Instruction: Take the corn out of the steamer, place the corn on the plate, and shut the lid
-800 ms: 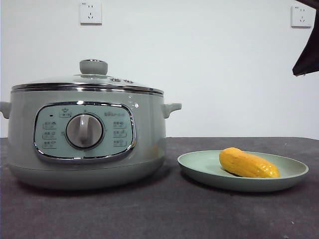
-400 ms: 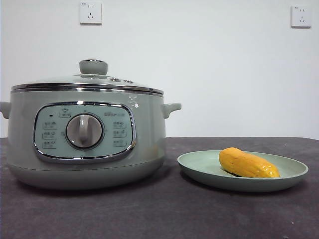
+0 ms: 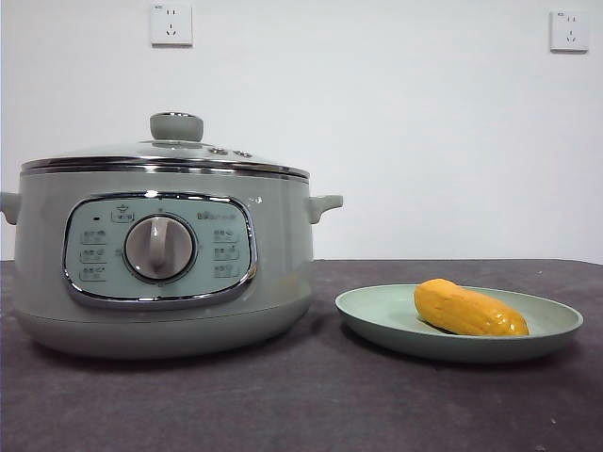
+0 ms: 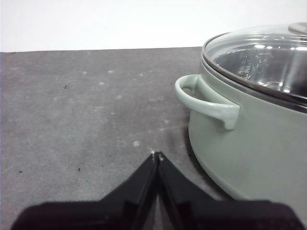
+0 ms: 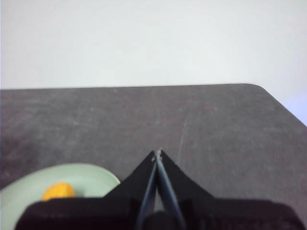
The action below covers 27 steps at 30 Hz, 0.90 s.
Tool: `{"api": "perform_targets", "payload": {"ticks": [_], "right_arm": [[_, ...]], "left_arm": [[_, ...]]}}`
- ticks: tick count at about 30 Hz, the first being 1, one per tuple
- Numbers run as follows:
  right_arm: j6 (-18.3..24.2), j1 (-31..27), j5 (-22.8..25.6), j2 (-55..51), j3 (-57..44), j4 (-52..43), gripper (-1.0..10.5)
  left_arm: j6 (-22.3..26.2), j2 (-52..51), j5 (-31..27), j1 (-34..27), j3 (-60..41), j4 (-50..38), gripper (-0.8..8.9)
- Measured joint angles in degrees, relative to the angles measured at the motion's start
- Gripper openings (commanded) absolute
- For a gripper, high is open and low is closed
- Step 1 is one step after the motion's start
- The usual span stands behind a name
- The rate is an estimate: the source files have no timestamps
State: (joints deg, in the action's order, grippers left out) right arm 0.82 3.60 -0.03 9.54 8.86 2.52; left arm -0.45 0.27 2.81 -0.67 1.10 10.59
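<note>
Now stubby yellow corn [image 3: 468,310] lies on plate [image 3: 377,315], seemingly smooth; both claws pressed together

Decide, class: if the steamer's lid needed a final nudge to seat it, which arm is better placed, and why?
Left, probably. The left gripper sits shut beside the steamer under its lid; the right gripper is near the plate.

We see the steamer [image 3: 160,264] cut off at the front view's left edge, panel labels unreadable.

2 white wall sockets [image 3: 171,24] [image 3: 570,30] sit high above the dark table [image 3: 311,395].
</note>
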Motion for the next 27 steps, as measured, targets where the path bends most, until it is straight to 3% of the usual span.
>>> {"api": "perform_targets", "payload": {"ticks": [8, 14, 27], "right_arm": [[0.3, -0.6, 0.0, -6.9, -7.9, 0.8, 0.0], [0.3, -0.6, 0.2, -9.3, -8.0, 7.4, 0.0], [-1.9, -0.6, -0.3, -8.0, -8.0, 7.4, 0.0]], "left_arm": [[0.0, 0.0, 0.0, 0.0, 0.0, 0.0, -0.03], [0.0, 0.0, 0.0, 0.0, 0.0, 0.0, -0.03], [0.0, 0.0, 0.0, 0.0, 0.0, 0.0, -0.03]]}}
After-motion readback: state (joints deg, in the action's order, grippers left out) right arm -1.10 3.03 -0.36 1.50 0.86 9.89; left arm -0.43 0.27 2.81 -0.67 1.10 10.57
